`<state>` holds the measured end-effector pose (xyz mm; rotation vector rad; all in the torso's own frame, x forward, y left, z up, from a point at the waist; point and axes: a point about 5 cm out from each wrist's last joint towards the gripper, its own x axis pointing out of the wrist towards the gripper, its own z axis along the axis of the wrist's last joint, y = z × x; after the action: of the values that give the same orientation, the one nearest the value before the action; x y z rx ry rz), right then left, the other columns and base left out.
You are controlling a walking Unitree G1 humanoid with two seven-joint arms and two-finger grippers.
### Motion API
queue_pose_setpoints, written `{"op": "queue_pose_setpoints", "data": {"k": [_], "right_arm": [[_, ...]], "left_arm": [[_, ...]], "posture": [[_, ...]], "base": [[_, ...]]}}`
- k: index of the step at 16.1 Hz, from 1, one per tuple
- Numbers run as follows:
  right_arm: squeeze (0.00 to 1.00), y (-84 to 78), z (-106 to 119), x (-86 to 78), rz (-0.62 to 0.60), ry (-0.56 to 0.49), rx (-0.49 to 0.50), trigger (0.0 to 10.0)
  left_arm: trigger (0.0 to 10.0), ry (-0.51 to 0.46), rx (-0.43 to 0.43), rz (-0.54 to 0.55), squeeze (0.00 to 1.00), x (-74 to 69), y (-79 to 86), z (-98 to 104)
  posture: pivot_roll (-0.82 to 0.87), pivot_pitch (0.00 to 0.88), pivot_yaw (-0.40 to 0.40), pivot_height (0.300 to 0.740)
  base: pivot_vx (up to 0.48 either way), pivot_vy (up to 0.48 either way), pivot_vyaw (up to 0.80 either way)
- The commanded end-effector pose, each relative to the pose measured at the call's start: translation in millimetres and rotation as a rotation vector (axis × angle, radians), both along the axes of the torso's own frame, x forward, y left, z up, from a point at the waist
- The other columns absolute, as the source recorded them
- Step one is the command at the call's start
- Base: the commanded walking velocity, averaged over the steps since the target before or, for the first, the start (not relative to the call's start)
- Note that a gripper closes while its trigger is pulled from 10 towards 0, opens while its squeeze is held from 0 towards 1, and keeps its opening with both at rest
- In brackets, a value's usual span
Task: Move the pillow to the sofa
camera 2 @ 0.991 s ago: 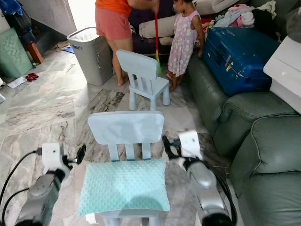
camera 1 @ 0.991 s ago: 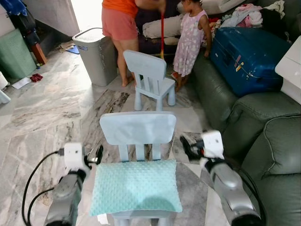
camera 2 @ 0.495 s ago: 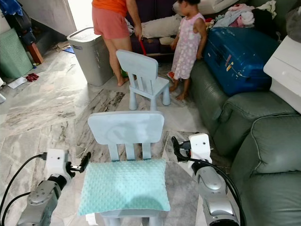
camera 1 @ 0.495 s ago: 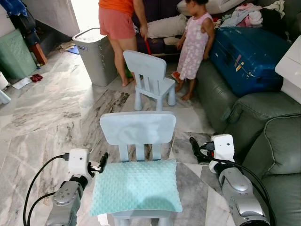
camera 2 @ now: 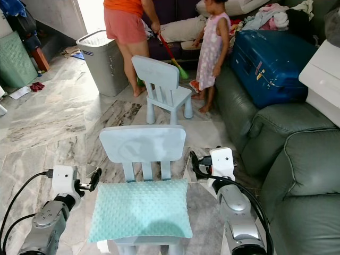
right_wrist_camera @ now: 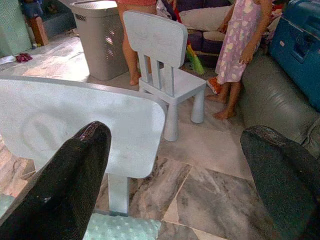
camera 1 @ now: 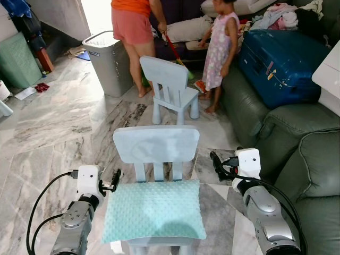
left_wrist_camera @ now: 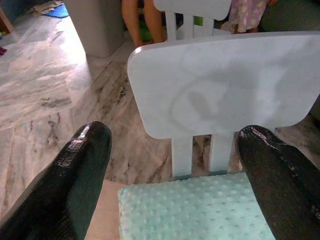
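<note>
A mint-green dotted pillow (camera 1: 153,210) lies flat on the seat of a small light-blue chair (camera 1: 156,144) right in front of me. My left gripper (camera 1: 114,179) hovers open at the pillow's far left corner, just off its edge. My right gripper (camera 1: 217,163) is open beside the chair's right side, a little beyond the pillow's far right corner. In the left wrist view the pillow (left_wrist_camera: 195,210) and chair back sit between the spread fingers (left_wrist_camera: 75,185). The dark green sofa (camera 1: 303,159) runs along my right.
A second small chair (camera 1: 171,85) stands further ahead. Behind it are a grey laundry basket (camera 1: 109,61) and two people (camera 1: 135,26), one holding a broom. A blue suitcase (camera 1: 281,58) and clothes lie on the sofa's far end. Marble floor lies open to the left.
Both arms have drawn back a little from a second ago. The right gripper swung outward, then edged back toward the chair. The people behind have shifted, and the broom has swung.
</note>
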<state>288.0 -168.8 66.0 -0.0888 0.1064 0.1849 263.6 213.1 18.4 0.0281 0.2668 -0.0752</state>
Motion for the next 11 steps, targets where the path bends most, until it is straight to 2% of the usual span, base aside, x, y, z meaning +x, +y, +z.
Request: {"op": "queue_pose_setpoints", "data": {"k": [1,5,11], "right_arm": [[0.00,2.9,4.3,0.9,0.008,-0.013,0.005,10.0],[0.00,5.3,4.2,1.1,0.015,-0.011,0.011,10.0],[0.00,6.8,5.2,2.4,0.021,-0.014,0.015,10.0]], "left_arm": [[10.0,-0.005,0.009,0.011,0.00,1.7,6.6,1.4],[10.0,0.019,0.011,0.015,0.00,0.4,9.9,-5.6],[10.0,0.043,0.011,0.023,0.00,0.2,13.4,-11.5]], "posture": [[-0.12,0.000,0.055,0.740],[-0.12,0.000,0.056,0.740],[-0.12,0.000,0.059,0.710]], "base": [[0.000,0.000,0.00],[0.000,0.000,0.00],[0.000,0.000,0.00]]}}
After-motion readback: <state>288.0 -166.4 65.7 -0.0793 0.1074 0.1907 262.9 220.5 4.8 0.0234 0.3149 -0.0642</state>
